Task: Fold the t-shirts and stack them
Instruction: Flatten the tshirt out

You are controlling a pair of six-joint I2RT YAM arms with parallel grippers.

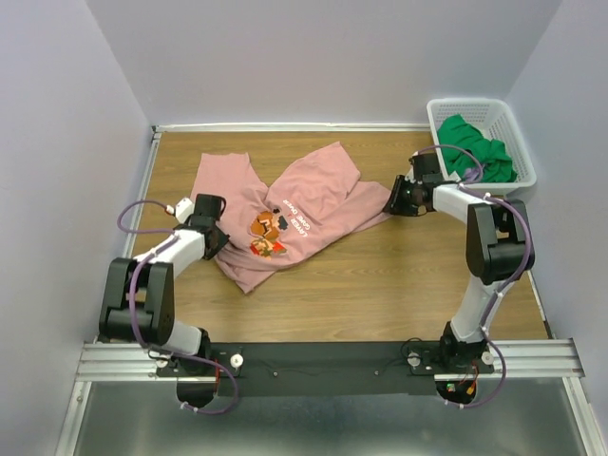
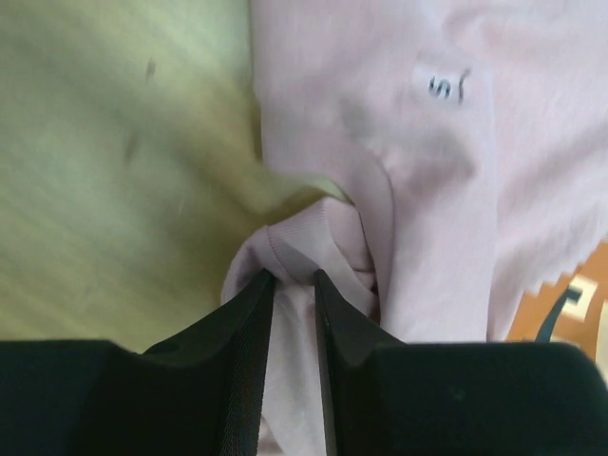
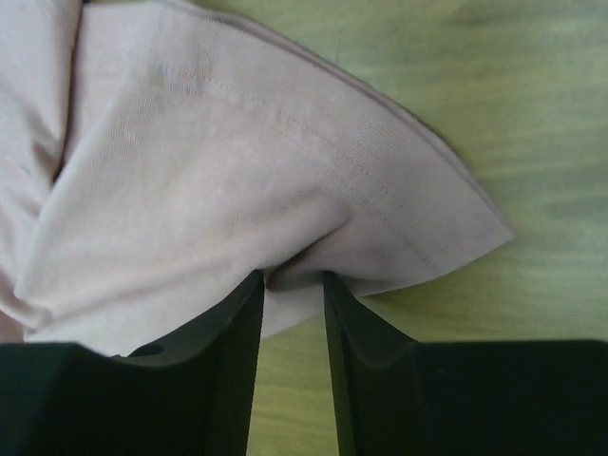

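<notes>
Honestly, with my left hand (image 2: 294,285) and right hand (image 3: 293,285) each clamped on only a thin pinch of the pink t-shirt (image 1: 304,204) crumpled on the surface (image 1: 399,285), a sharp pull could slip it free.

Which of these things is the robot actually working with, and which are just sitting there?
In the job: pink t-shirt, pinched by the left gripper and the right gripper; green t-shirt, lying in the white basket.
Just there: white basket; wooden table.
</notes>
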